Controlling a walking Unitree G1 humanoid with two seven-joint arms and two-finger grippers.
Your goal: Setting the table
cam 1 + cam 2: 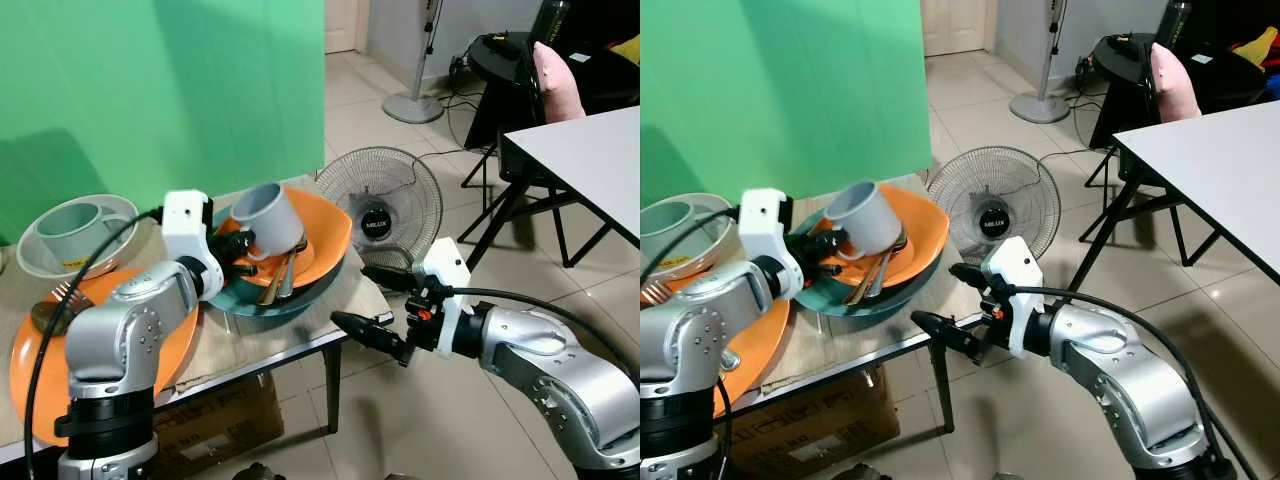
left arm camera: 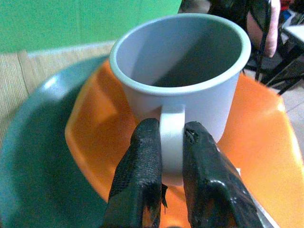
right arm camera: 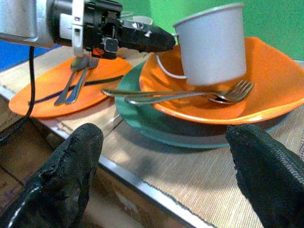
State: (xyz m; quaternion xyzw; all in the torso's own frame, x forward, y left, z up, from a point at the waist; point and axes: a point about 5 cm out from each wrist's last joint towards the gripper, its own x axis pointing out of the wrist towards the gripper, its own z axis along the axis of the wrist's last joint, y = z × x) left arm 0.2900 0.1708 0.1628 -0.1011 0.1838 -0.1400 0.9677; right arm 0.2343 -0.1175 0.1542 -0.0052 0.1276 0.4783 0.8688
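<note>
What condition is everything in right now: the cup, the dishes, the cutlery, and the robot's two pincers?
Grey cup: tilted, gripped by its handle.
Left pincer: shut on the cup handle.
Right pincer: open, off the table edge.
Orange bowl: stacked in the teal plate.
Fork: lying in the orange bowl.

The table [image 1: 300, 345] edge near the robot lies bare in front of the stacked dishes, so a gripper can reach in there from the floor side; the right gripper [image 1: 372, 302] hangs open just off that edge, over bare tiles. The green screen [image 1: 160, 100] closes off the far side; a standing fan [image 1: 380, 218] blocks the gap beside the table's right end. On the table, the orange bowl [image 1: 325, 235] in the teal plate [image 1: 240, 300] holds a grey mug [image 1: 268, 218] pinched by the left gripper [image 1: 240, 245], with cutlery [image 1: 282, 278] across the bowl; left of them an orange plate [image 1: 25, 370] and, probably, a second mug in a grey bowl [image 1: 75, 230] take up the remaining room.
</note>
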